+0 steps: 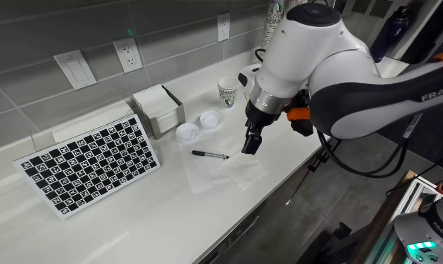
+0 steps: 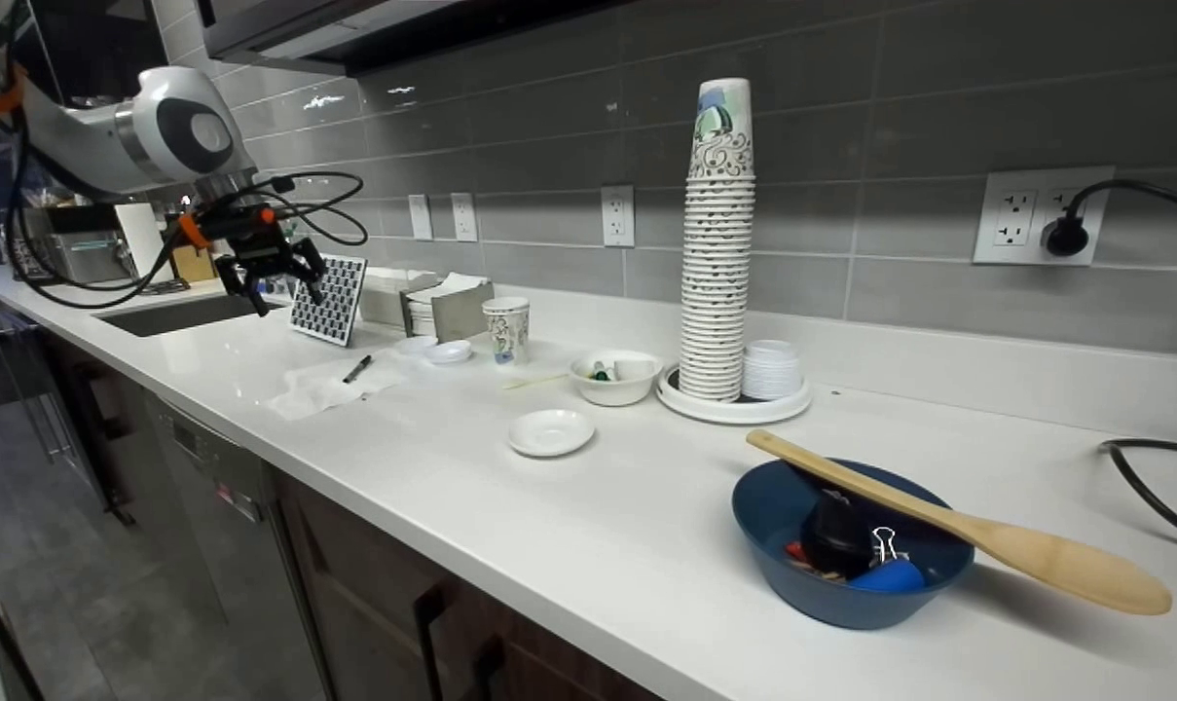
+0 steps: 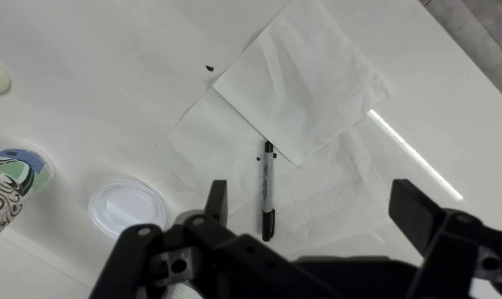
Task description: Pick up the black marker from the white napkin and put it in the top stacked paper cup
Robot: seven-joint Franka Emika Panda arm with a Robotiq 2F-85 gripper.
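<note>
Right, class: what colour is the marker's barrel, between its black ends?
Grey, with dark lettering; the marker shows best in the wrist view.

We see muted light, glare across the bench point(image 3: 122, 91), glints on the wall point(image 2: 549, 146), soft shadow under the spoon point(image 2: 948, 521)

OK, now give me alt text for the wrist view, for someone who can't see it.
A gray marker with black ends lies on overlapping white napkins. The open gripper shows along the bottom; at left are a white lid and part of a patterned paper cup.
</note>
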